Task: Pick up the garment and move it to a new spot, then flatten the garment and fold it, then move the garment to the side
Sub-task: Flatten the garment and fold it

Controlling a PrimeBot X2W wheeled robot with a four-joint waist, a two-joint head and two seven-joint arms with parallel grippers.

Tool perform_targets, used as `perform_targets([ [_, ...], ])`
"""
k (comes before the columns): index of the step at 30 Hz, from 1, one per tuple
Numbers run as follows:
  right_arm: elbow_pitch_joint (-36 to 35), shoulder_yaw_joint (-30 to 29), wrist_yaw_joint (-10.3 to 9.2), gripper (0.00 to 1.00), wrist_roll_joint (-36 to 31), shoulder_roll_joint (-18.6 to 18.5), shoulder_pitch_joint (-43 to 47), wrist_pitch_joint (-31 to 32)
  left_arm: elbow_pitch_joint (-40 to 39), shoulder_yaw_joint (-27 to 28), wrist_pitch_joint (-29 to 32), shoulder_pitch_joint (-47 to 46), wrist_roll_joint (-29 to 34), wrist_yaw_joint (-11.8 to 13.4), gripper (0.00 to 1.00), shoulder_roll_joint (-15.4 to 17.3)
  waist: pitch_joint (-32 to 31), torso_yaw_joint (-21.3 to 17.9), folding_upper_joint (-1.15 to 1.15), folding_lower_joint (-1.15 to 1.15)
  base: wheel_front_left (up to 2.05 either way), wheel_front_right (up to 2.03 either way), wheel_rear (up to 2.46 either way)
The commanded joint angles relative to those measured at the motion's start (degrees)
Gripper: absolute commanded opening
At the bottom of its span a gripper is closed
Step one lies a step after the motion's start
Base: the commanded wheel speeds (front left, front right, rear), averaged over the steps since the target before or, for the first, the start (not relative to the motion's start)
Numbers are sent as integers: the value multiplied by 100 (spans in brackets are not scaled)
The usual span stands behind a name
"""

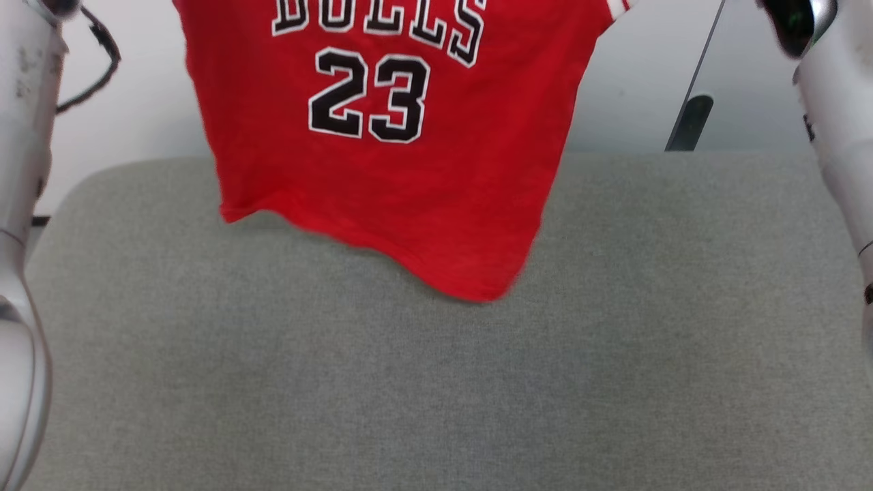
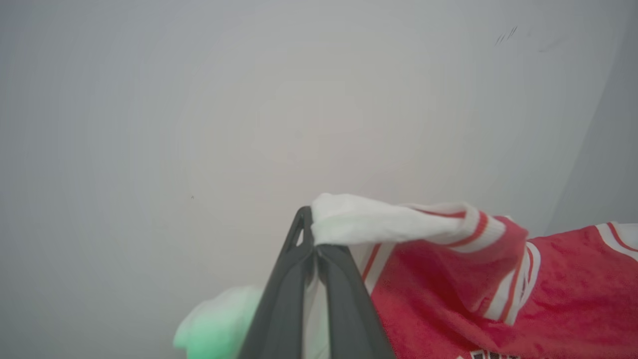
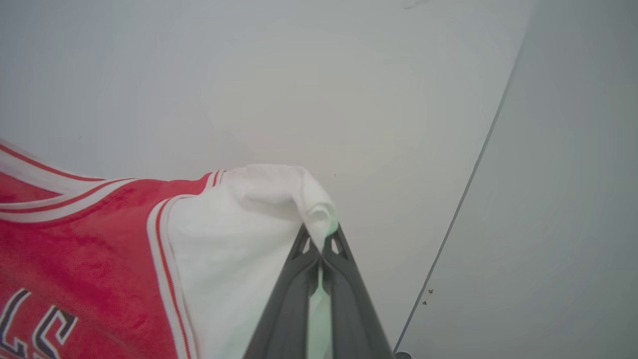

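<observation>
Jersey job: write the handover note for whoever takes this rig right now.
Left gripper: shut on one white sleeve of the jersey.
Right gripper: shut on the other white sleeve.
Jersey: hanging spread between the two grippers, above the grey table, number facing the head camera.
Done: picked up.
Left: lay it down in the new spot, flatten, fold, move aside.

A grey woven table top (image 1: 436, 382) lies across the lower part of my head view, its far left corner rounded. Behind it I see a plain white wall (image 1: 648, 88). At the upper right a thin dark line (image 1: 706, 54) slants down the wall to a short dark piece (image 1: 690, 123) at the table's far edge. In my right wrist view that line runs down the right half of the frame, with two small dark specks (image 3: 426, 296) just beside it.
</observation>
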Motion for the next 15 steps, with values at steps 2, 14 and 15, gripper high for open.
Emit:
perform_targets([
  [2,33,-42,0,0,-74,-37,-164,-60,23,-1,-54,-122,6,-67,0,-41,323,29,0,0,0,0,0],
  [14,-165,-385,0,0,-635,-355,-1195,-961,-187,-182,-859,-1285,359,-197,0,38,2242,86,0,0,0,0,0],
  [15,-218,-439,0,0,-742,-397,-1315,-1079,-237,-203,-995,-1448,411,-211,0,66,2427,95,0,0,0,0,0],
])
